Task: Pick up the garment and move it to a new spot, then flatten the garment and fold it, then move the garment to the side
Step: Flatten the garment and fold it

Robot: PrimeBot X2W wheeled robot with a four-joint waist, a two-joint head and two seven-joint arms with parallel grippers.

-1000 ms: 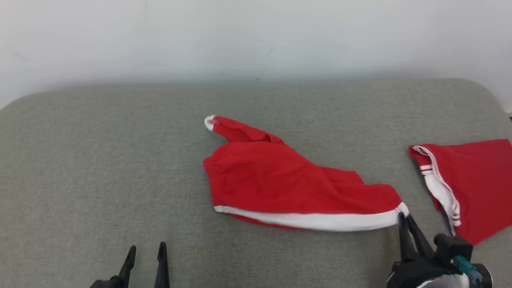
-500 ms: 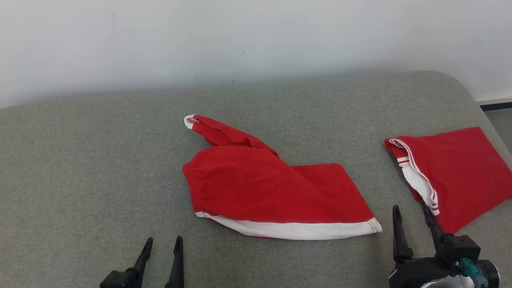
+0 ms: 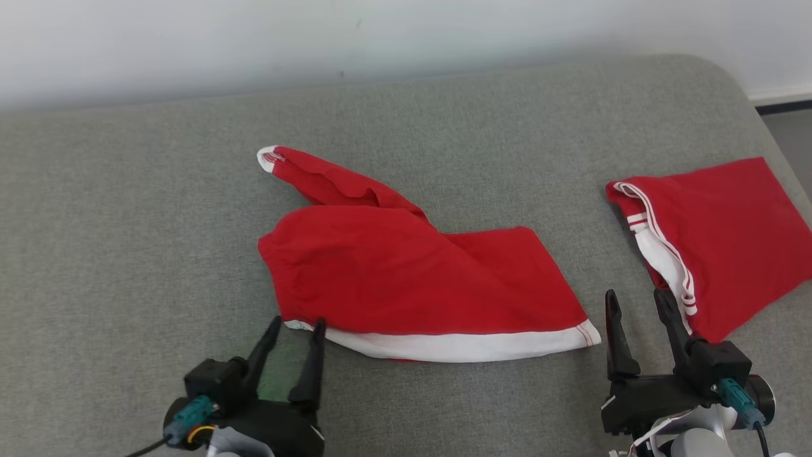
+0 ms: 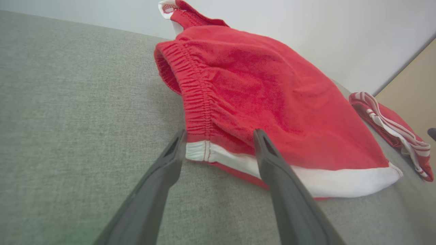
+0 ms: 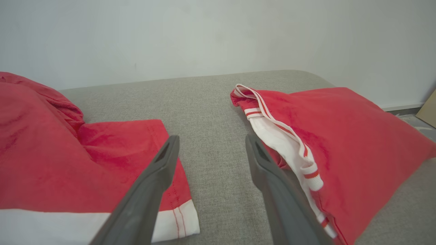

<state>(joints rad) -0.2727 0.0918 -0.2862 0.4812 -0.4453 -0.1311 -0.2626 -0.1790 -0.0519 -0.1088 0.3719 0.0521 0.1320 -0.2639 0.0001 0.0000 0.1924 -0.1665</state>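
The garment [image 3: 406, 279] is a pair of red shorts with a white side band, lying partly spread in the middle of the grey cushion [image 3: 127, 222]. One leg end sticks out toward the far left. My left gripper [image 3: 297, 322] stands open at the garment's near-left corner. In the left wrist view the white band's corner at the elastic waistband lies between the tips of the left gripper [image 4: 219, 132], against the garment [image 4: 265, 85]. My right gripper [image 3: 635, 295] is open and empty, just right of the garment's near-right corner. In the right wrist view the right gripper [image 5: 212, 139] stands over bare cushion, with the garment [image 5: 51, 153] to its left.
A second red garment [image 3: 717, 241] with white striped trim lies at the cushion's right end, close to my right fingers, and shows again as the second garment [image 5: 340, 129]. A pale wall [image 3: 406, 38] runs behind the cushion. The cushion's rounded edge drops to the floor at the far right.
My right gripper has opened and let go of the garment's near-right corner, which now lies flat. My left gripper has moved up to the near-left corner. The camera has tilted down.
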